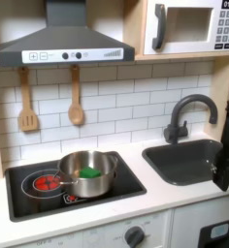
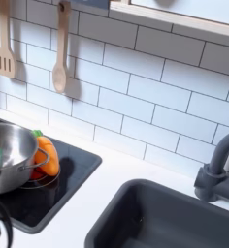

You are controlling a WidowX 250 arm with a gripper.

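A silver pot [image 1: 88, 173] stands on the black stovetop [image 1: 126, 184] with a green item [image 1: 90, 171] inside it. In the second exterior view the pot [image 2: 10, 155] sits at the left edge, and an orange item [image 2: 47, 155] lies against its side on the stovetop [image 2: 63, 184]. A black part of my arm, probably the gripper [image 1: 226, 167], shows at the first exterior view's right edge, over the right side of the sink [image 1: 179, 160]. It is far from the pot, and its body is cut off by the frame.
A dark faucet [image 1: 184, 111] rises behind the sink, and its base [image 2: 218, 179] shows in the second exterior view. A wooden spatula [image 1: 27, 102] and spoon [image 1: 76, 97] hang on the tiled wall. A hood and microwave [image 1: 189, 27] sit above. White counter [image 1: 136, 208] surrounds the stove.
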